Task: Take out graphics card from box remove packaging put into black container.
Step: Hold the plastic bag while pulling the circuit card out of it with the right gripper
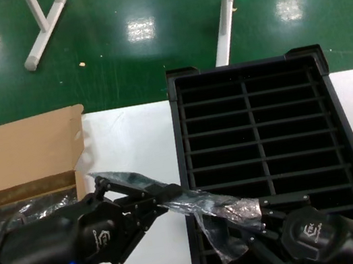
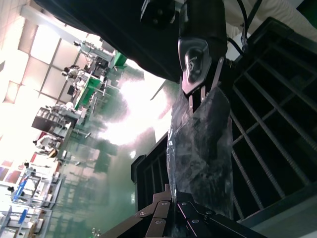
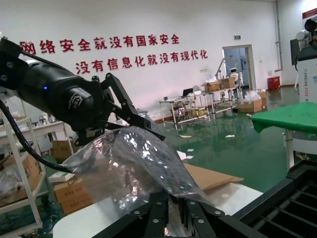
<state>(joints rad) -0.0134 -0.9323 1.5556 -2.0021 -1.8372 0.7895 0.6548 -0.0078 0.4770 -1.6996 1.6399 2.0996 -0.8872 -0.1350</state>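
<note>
Both tools, left (image 1: 149, 202) and right (image 1: 248, 225), pinch the packaging (image 1: 203, 206); head and right wrist views show box (image 1: 21, 163).

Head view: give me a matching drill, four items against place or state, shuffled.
Items:
1. packaging
2. box
3. black container
4. left gripper

States:
A. lid flap open, on the robot's left
B. slots empty as far as visible
C. stretched between both grippers
D. shut on one end of the bag

Pairs: 1-C, 2-A, 3-B, 4-D
</note>
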